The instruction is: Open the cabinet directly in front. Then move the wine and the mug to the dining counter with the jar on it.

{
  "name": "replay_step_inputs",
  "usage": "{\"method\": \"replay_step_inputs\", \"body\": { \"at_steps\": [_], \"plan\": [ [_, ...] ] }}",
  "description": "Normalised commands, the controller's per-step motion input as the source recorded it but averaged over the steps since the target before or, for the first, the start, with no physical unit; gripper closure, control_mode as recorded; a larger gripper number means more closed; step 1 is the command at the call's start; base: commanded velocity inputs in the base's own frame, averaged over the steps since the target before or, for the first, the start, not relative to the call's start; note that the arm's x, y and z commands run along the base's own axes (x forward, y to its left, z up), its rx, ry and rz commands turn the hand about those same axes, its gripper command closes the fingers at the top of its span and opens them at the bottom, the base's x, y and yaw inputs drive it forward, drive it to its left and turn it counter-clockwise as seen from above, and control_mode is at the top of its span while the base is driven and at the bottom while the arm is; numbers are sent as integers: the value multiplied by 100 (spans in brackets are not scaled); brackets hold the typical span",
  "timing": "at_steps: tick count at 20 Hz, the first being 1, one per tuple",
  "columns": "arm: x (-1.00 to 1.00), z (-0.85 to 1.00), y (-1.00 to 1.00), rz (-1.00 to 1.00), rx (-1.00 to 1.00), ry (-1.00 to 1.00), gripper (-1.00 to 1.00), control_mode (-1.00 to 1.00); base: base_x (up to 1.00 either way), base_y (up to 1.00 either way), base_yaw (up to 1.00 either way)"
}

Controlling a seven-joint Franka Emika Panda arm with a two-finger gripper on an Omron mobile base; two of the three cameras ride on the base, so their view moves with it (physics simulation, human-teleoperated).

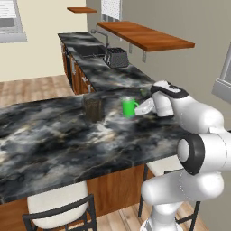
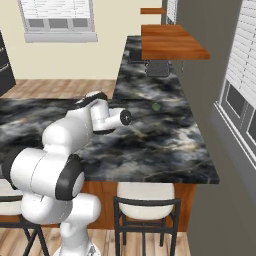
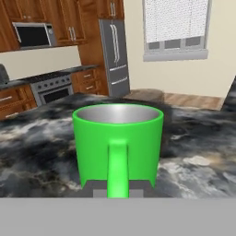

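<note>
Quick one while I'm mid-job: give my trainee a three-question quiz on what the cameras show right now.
1. True or false: the mug is upright just above the dining counter.
2. What is the claw shut on? A) jar B) mug handle C) toaster
3. In the left base view, which dark ribbed thing stands left of the mug?

Key: 1 true; 2 B, the handle sits between the fingers; 3 the jar.

The white arm rises from the base, bends at the dark elbow joint and reaches forward, low and almost level. The wrist turns sideways (toward the robot's left). The gripper (image 1: 137,108) is closed, its jaws clamped on the handle of the mug (image 1: 129,107).
</note>
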Motion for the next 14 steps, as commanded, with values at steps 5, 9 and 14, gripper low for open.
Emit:
{"method": "replay_step_inputs", "body": {
  "at_steps": [5, 9, 14],
  "plan": [
    [0, -15, 0, 0, 0, 0, 100, -100, 0, 0, 0],
    [0, -27, 0, 0, 0, 0, 100, -100, 0, 0, 0],
    [12, -12, 0, 0, 0, 0, 100, -100, 0, 0, 0]
  ]
}}
